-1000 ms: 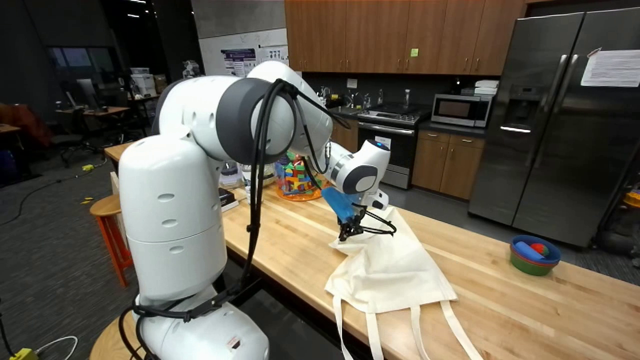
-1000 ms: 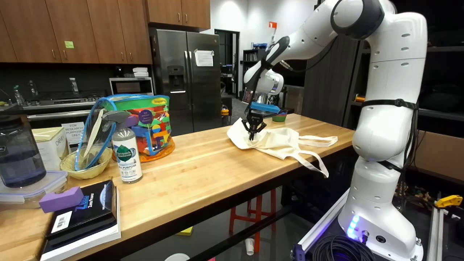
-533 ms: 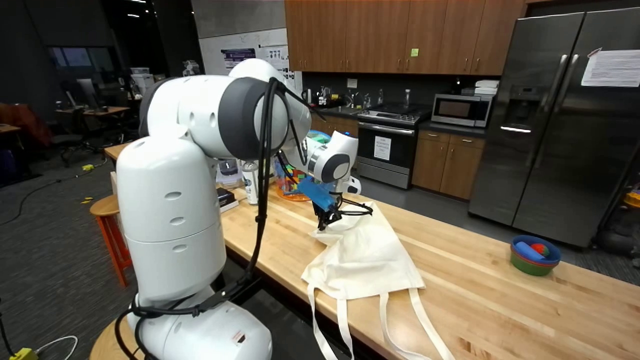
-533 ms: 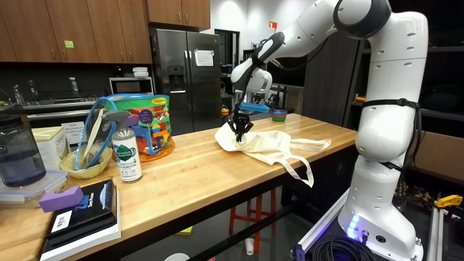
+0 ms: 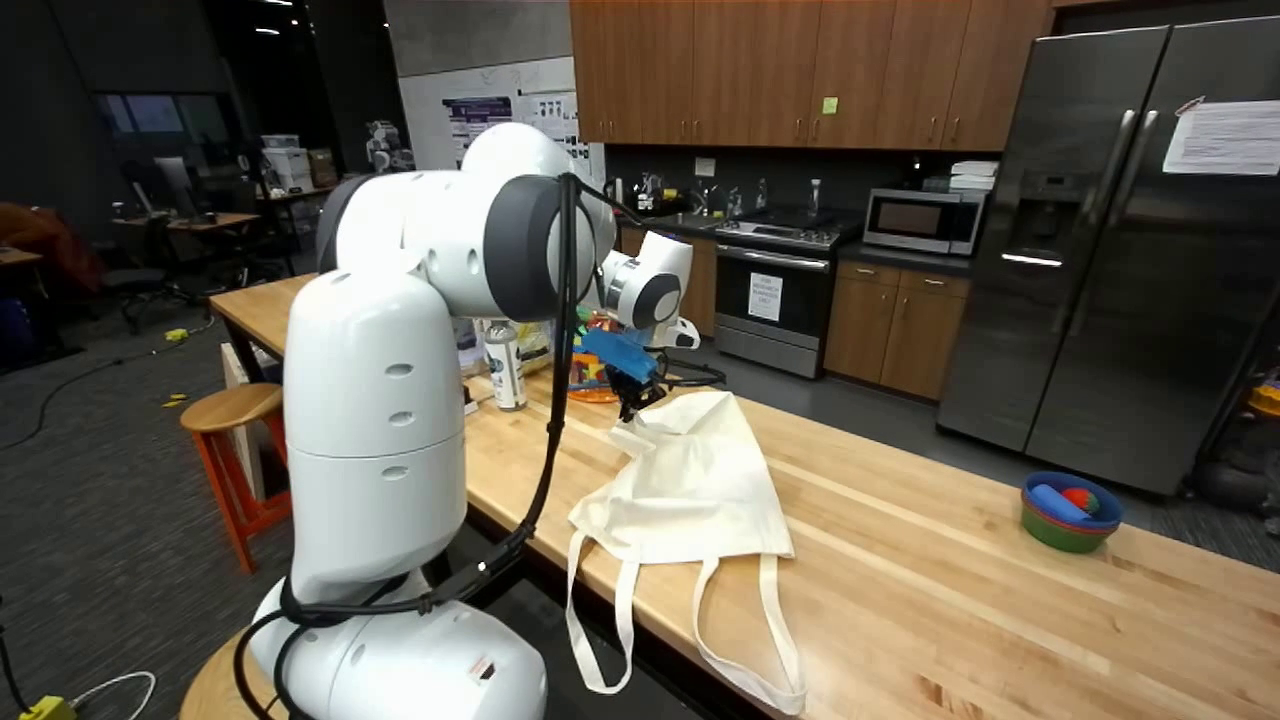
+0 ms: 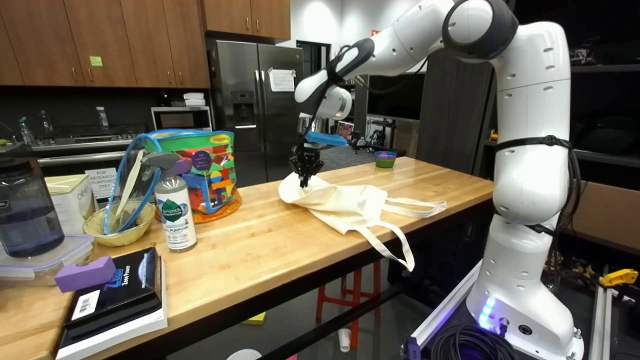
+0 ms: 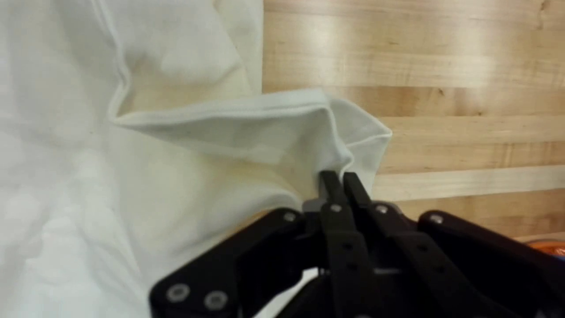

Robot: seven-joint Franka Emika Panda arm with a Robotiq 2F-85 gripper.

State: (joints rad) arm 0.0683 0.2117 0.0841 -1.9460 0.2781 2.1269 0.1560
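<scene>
One gripper (image 7: 339, 174) clamped on cream tote (image 5: 695, 485), strapless end | step: likely tote repositioning | next: probably firm pinch, gentle pull

tote bag (image 5: 690, 490): cream | end effector (image 7: 339, 175): black | tabletop (image 5: 900, 540): tan, striped

White arm (image 5: 375, 380), black cables (image 5: 561, 380); black tool (image 7: 339, 177)

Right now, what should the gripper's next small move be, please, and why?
I'd probably draw the cloth bag slightly further onto the table: the gripper is shut on the bag's fabric, while a strap hangs over the table's edge.
</scene>
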